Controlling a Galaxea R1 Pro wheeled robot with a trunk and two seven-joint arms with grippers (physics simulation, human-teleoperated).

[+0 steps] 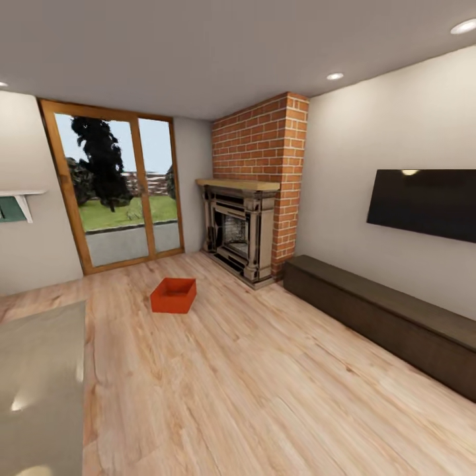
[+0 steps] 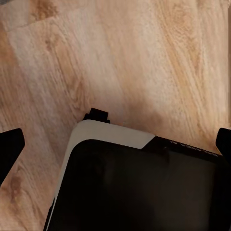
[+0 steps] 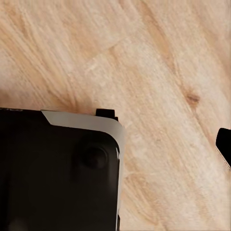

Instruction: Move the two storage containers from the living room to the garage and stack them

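Observation:
One orange-red lidless storage container (image 1: 173,295) sits on the light wood-plank floor (image 1: 264,383) of the living room, some way ahead, between the glass door and the fireplace. The second container and the garage are out of view. My left gripper (image 2: 117,144) hangs open over the planks, its dark fingertips (image 2: 9,149) far apart, with nothing between them. My right gripper (image 3: 115,144) also looks open and empty; one fingertip (image 3: 225,144) shows at the frame edge. My own black, white-edged base (image 2: 144,187) lies under both.
A red-brick fireplace (image 1: 241,231) stands ahead on the right, with a long dark low bench (image 1: 383,317) and a black wall TV (image 1: 423,203) beyond it. A wood-framed glass door (image 1: 119,192) is ahead on the left. A grey glossy surface (image 1: 39,383) lies close at lower left.

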